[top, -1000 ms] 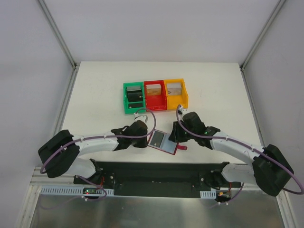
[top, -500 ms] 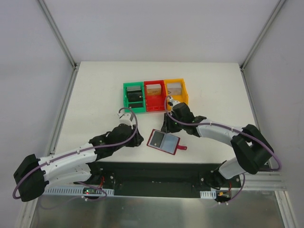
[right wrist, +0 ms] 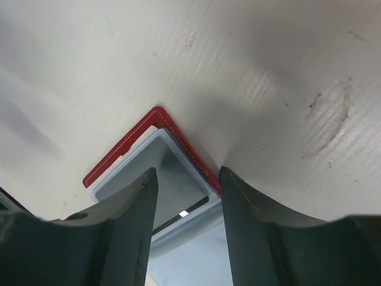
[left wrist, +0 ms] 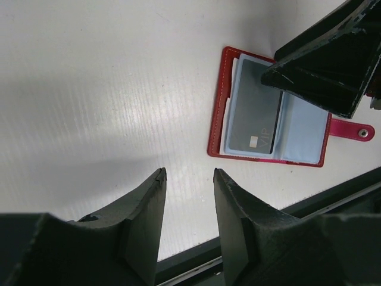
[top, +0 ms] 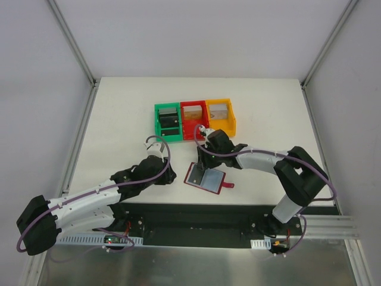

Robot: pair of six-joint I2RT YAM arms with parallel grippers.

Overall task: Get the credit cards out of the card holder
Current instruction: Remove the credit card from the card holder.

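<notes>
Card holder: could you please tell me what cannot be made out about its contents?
- Left wrist view: right claw covers the card holder's corner and part of the dark card.
- Right wrist view: fingers and frame edge leave two corners visible.
- Top view: card count too small.

A flat white table with a faintly ribbed surface lies before me. On it stand three small open-topped plastic bins, side by side and touching in one row: a green bin at my left, a red bin in the middle and an orange bin at my right. Pale grey walls and slanted aluminium frame posts enclose the table.
</notes>
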